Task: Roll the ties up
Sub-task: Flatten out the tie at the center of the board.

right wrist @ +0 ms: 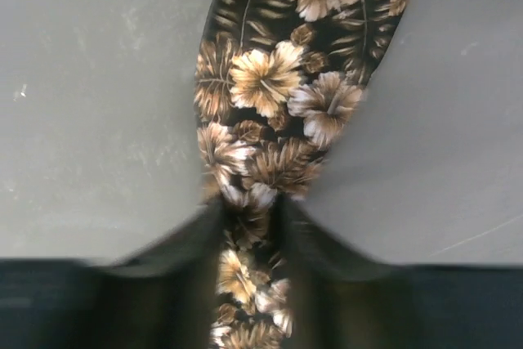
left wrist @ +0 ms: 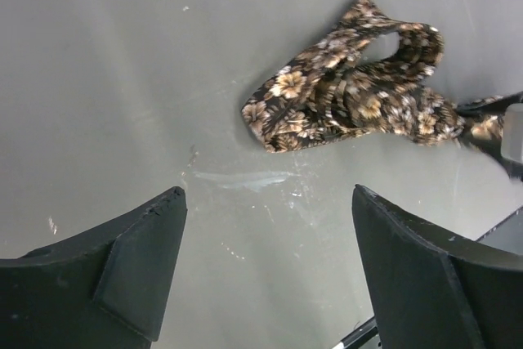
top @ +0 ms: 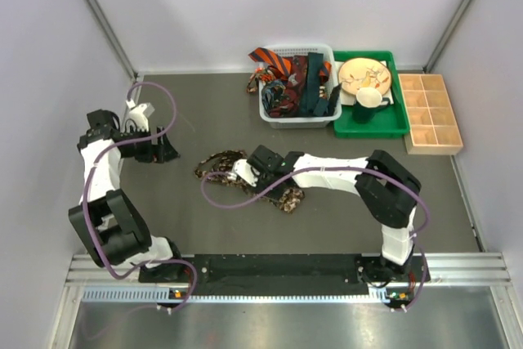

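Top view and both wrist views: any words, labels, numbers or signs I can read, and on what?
None: no readable text in any view.
The tie, basket, tray, cup and box show only patterns or plain surfaces, no lettering.

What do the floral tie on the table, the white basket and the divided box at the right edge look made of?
The floral tie looks like thin printed fabric, perhaps silk or polyester, fairly matte; it folds and bunches softly. The basket looks like white moulded plastic, judging by its perforated mesh walls. The divided box looks like pale bare wood, matte tan with thin straight partitions.
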You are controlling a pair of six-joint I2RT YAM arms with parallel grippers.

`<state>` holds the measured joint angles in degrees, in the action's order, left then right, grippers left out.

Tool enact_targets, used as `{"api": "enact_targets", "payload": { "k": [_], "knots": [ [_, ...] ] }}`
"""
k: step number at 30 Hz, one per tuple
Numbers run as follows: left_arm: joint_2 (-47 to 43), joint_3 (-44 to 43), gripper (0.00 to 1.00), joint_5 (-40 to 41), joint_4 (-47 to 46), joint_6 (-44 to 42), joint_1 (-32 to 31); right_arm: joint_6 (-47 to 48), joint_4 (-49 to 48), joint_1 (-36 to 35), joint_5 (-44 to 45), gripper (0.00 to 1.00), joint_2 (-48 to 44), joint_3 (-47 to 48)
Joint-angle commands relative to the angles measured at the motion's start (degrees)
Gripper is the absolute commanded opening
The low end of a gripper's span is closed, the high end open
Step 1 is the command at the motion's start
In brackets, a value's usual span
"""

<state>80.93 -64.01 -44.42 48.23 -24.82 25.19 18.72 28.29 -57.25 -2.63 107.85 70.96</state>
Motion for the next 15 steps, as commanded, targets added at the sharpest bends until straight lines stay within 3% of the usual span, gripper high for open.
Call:
{"api": "enact_targets", "payload": {
  "k": [1, 2, 5, 6, 8, 9, 13, 15],
  "knots": [
    [-3.5, -0.5, 0.84, -4.9, 2.1, -8.8, -0.1, -2.5, 3.2, 0.7, -0.3, 0.12, 1.9, 3.1],
    [-4.5, 0.3, 0.84, -4.4, 1.6, -10.0, -0.2, -3.3, 4.9, 1.7, -3.1, 0.0, 0.9, 3.6],
    [-7.9, 3.3, 0.84, -4.4, 0.9, -17.3, -0.3, -6.4, 11.5, 8.5, -19.3, 0.0, -4.1, 6.7],
    [-8.4, 3.6, 0.83, -4.7, 4.1, -20.3, -0.3, -7.4, 12.5, 11.1, -28.5, 0.0, -5.4, 7.5],
    [-8.5, 3.8, 0.81, -3.9, 7.8, -29.4, -1.3, -8.3, 14.6, 17.7, -35.4, 0.0, -7.3, 8.1],
    [-8.3, 4.2, 0.8, -3.3, 9.1, -31.7, -1.8, -7.7, 15.5, 19.8, -43.3, 0.0, -7.4, 8.0],
    [-8.3, 6.8, 0.73, -2.2, 13.7, -44.0, -5.7, -4.2, 22.0, 25.3, -52.2, 0.0, -1.8, 9.0],
    [-9.2, 9.4, 0.71, -0.8, 10.5, -42.5, -11.6, -4.6, 22.4, 27.5, -54.4, 0.0, 2.0, 8.2]
  ]
}}
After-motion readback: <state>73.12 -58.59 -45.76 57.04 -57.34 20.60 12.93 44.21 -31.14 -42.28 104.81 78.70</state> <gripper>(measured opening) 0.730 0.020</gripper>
